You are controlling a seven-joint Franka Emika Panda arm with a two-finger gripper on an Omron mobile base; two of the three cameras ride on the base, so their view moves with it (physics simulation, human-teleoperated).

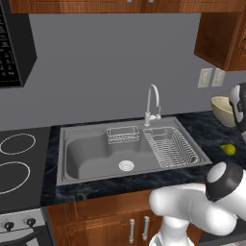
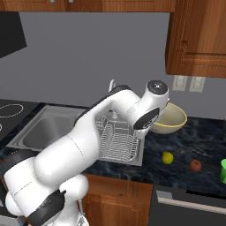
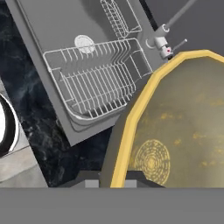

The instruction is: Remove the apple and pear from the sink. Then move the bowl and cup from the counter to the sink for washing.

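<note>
Arm: reaches toward 1 o'clock, elbow bent high.
Pincer (image 3: 111,183): narrowed, pinching the bowl (image 3: 183,131) rim at 6 o'clock.

bowl (image 3: 183,118): pale yellow rim, darker tan speckled inside, ring pattern near the fingertips
sink (image 1: 86,153): plain grey, chrome wire rack
counter (image 2: 185,145): black, pale speckle
pear (image 2: 167,157): yellow-green
apple (image 2: 195,165): dark red
cup (image 2: 223,170): bright green

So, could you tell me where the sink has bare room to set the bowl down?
The left basin of the sink, between the drain and the left wall, is bare. The right side is crowded by the wire rack; a small wire basket sits at the back by the faucet.
</note>
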